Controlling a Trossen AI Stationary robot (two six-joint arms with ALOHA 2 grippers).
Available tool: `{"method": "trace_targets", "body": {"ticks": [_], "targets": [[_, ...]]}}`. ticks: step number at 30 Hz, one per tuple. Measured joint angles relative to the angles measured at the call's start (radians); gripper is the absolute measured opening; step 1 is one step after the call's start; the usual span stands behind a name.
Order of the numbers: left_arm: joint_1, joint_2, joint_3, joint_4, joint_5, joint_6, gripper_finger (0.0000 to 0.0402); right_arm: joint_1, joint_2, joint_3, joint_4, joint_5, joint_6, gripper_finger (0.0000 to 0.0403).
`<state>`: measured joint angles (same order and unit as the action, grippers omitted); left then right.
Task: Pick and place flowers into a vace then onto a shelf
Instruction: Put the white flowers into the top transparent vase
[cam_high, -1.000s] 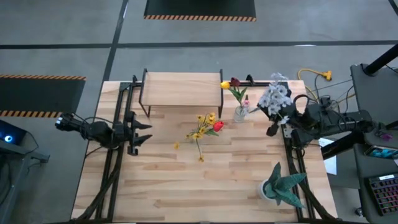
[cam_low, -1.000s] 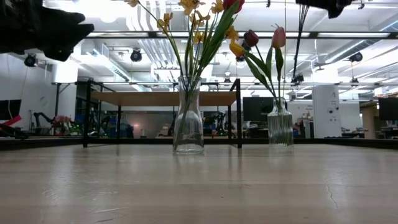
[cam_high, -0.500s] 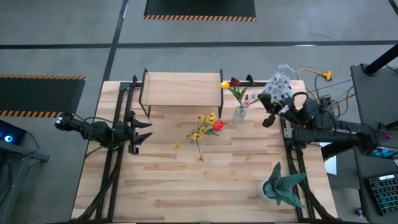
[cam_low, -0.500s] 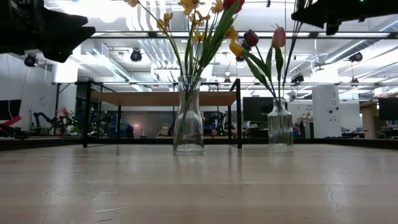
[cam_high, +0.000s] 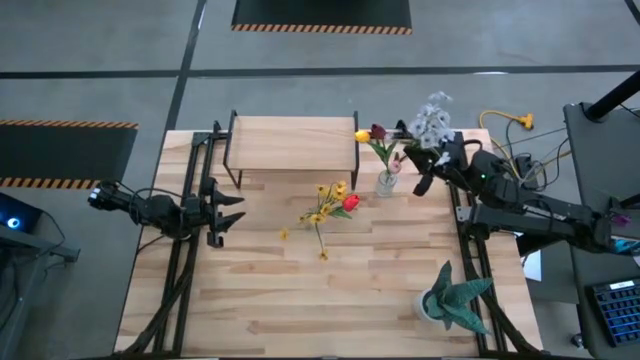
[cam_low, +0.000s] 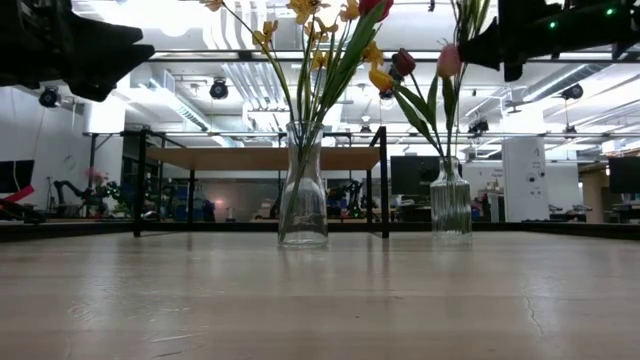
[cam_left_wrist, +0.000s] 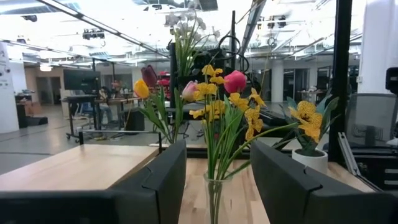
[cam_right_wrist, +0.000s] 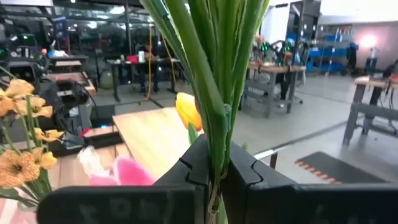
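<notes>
My right hand (cam_right_wrist: 214, 171) is clamped on thin green stems with white flowers (cam_high: 431, 118), just beside the ribbed vase (cam_high: 386, 182) near the shelf (cam_high: 293, 143). The stems' lower ends are hidden. My left hand (cam_high: 228, 213) waits, fingers apart, holding nothing.

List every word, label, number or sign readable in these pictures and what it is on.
None readable.
Right tool: embossed marks on its housing, too blurred to read.
Room beyond the table in the low view: no legible signs.
Floor by the table: orange-black hazard stripes, no text.
</notes>
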<state>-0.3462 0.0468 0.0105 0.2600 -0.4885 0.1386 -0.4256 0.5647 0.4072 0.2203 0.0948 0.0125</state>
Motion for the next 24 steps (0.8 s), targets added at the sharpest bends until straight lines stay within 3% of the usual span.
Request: {"method": "trace_targets", "body": {"ticks": [24], "targets": [[0.000,0.001,-0.001,-0.002,0.000,-0.018,0.0163,-0.028,0.133,-0.040,-0.006,0.010,0.033,0.0013]]}}
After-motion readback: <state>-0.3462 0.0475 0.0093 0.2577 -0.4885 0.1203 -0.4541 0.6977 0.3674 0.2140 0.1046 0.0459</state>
